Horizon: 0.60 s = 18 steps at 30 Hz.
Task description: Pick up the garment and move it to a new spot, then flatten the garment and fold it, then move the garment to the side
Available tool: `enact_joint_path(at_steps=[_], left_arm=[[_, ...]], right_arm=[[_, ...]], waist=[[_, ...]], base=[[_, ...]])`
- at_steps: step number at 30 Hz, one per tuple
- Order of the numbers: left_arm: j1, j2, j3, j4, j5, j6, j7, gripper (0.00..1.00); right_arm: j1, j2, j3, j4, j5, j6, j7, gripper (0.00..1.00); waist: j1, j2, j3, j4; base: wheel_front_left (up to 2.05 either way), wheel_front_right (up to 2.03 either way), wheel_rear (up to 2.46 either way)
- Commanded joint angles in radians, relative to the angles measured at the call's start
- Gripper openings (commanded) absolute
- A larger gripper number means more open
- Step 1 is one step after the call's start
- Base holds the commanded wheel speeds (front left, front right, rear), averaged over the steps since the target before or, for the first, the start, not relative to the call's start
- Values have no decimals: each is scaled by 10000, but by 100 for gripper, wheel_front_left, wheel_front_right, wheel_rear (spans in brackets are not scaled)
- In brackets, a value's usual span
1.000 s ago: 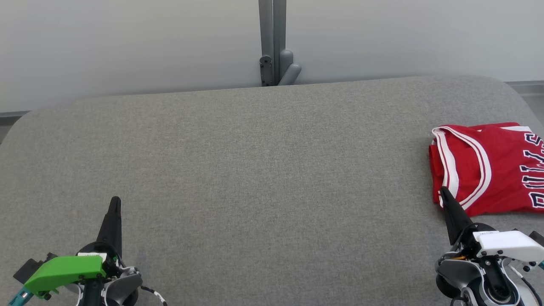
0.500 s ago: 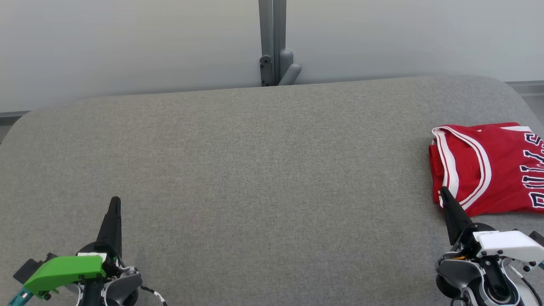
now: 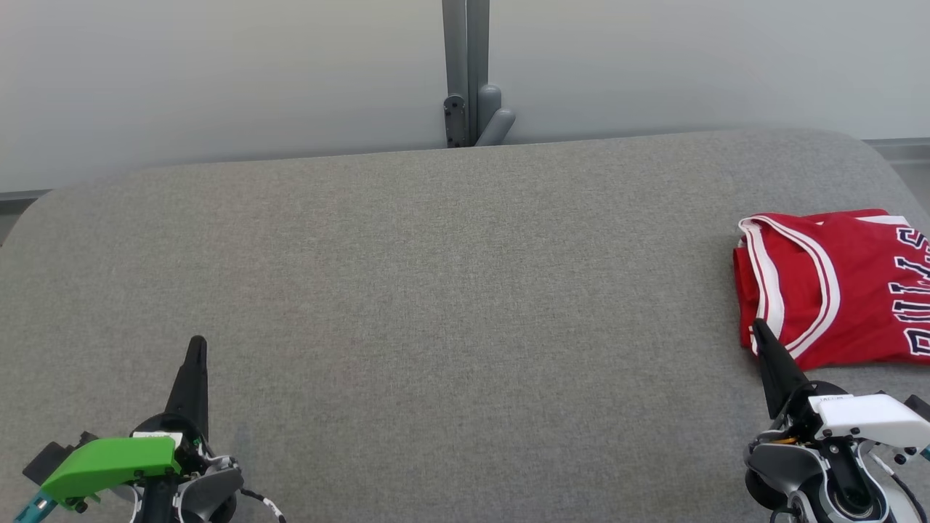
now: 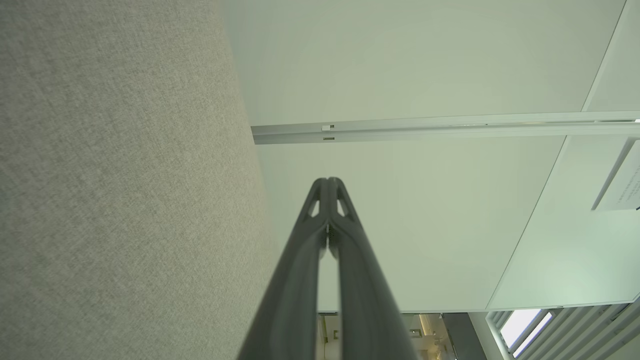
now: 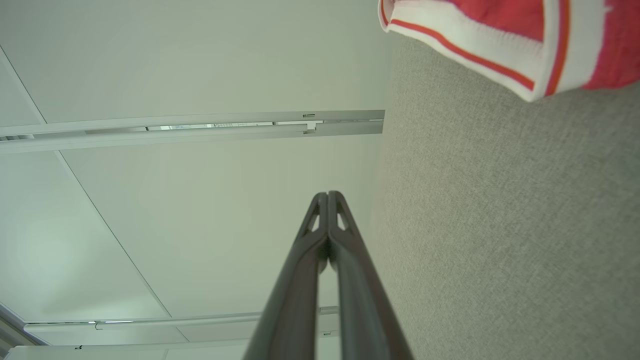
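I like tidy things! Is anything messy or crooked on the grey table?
Nothing stands out. The red jersey lies folded near the right end of the grey table. The left gripper and right gripper are shut and hold nothing.

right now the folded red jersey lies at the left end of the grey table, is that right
No: the folded red jersey lies at the right end of the grey table, not the left, as the head view shows.

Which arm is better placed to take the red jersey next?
Right, probably. The right gripper is shut, its tip close to the near edge of the folded red and white jersey on the grey fabric table; the left gripper is far across.
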Motion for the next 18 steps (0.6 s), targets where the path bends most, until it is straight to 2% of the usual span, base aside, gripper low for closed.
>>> enact_joint_path(at_steps=[1, 18], left_arm=[[-116, 47, 52, -11, 19, 14, 16, 0], [-116, 44, 55, -11, 24, 14, 10, 0]], right_arm=[[-74, -20, -22, -40, 69, 4, 35, 0], [-74, -20, -21, -38, 70, 4, 34, 0]], waist=[[0, 102, 0, 0], [0, 102, 0, 0]], base=[[0, 0, 0], [0, 0, 0]])
